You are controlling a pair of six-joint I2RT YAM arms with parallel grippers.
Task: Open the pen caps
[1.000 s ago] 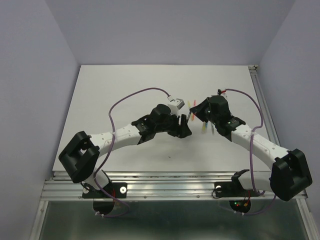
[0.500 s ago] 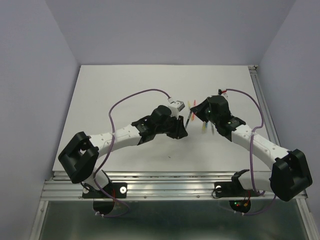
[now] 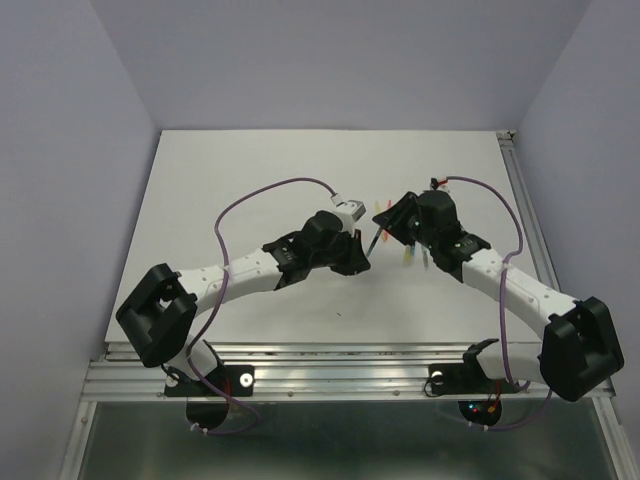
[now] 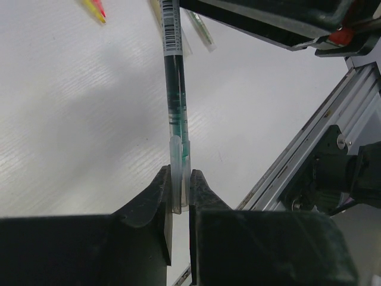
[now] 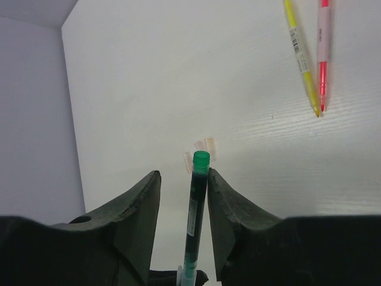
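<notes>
**Inspector:** How are the arms posed?

**Recorder:** The left arm (image 3: 240, 268) is stretched from the near left corner toward the middle of the table (image 3: 250, 170), low and slanted to the right. The right arm (image 3: 500, 275) is mirrored from the near right corner. The wrists are turned toward each other, so the two grippers are brought nearly tip to tip.

**Inspector:** What is recorded for the left gripper?

**Recorder:** The left gripper (image 4: 178, 179) is clenched on the pen cap (image 4: 175, 156), a pale see-through tube pinched between both fingers. The tip end of the green pen (image 4: 174, 89) is seen inside that cap. The barrel is seen running straight out from the fingers toward the other gripper.

**Inspector:** And the right gripper?

**Recorder:** The right gripper (image 5: 183, 174) is loosened. The green pen is framed between its fingers, but a clear gap is noted on one side of the barrel. Contact on the other side cannot be confirmed.

**Inspector:** Where are the other items found?

**Recorder:** Three loose caps (image 5: 205, 145) are found on the table just beyond the pen's green end, lying side by side. A yellow pen (image 5: 302, 59) and a pink pen (image 5: 322, 53) are laid close together farther off, their tips nearly meeting.
</notes>
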